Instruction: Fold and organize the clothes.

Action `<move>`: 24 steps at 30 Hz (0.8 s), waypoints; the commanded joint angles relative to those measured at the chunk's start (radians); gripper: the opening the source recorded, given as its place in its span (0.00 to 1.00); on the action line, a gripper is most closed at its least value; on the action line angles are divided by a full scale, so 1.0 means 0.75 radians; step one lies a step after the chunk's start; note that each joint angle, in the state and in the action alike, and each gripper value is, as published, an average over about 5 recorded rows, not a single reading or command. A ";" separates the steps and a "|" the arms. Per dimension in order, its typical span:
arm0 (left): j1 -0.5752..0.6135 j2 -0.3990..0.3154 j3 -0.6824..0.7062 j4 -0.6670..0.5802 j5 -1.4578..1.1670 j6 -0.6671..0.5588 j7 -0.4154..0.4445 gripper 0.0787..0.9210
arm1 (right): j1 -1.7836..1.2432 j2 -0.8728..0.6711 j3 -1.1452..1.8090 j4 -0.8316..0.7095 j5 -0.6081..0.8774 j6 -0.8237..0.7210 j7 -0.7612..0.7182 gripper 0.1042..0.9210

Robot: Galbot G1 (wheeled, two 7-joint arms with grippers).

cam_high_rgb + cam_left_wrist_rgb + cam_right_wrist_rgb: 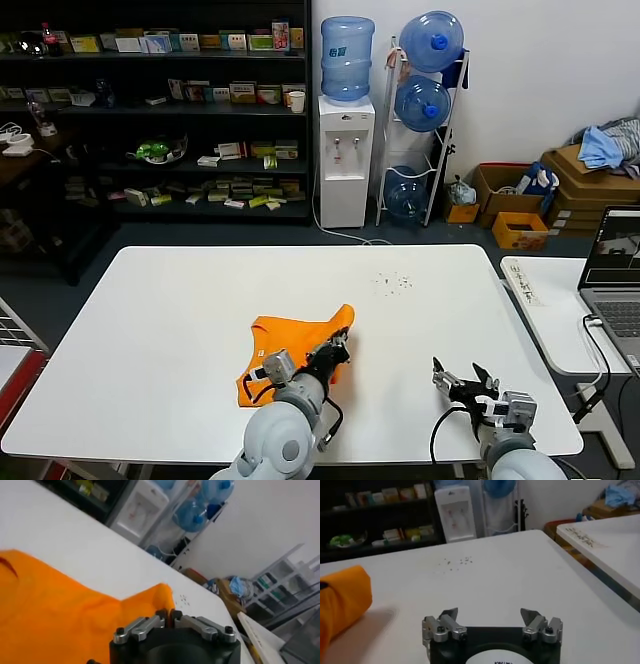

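One orange T-shirt (pixel 290 350) lies bunched on the white table (pixel 180 300), and the left gripper (pixel 338 352) sits at its edge, fingertips nearly together; whether cloth is pinched, can't tell. The right gripper (pixel 463 381), right of the shirt, hangs spread wide, empty.

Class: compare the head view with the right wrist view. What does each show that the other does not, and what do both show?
Only the head view: the left gripper at the orange T-shirt's edge, and the laptop on the side table.

Only the right wrist view: a close look at the right gripper, fingers spread wide, holding nothing.

Both: the T-shirt, the white table, its dark specks, the water dispenser, the rack of water bottles, the shelves.
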 commanded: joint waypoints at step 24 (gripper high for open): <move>0.844 0.006 -1.000 -0.014 0.542 -1.023 1.043 0.88 | -0.257 0.270 0.337 -0.198 -0.529 0.893 -0.707 0.88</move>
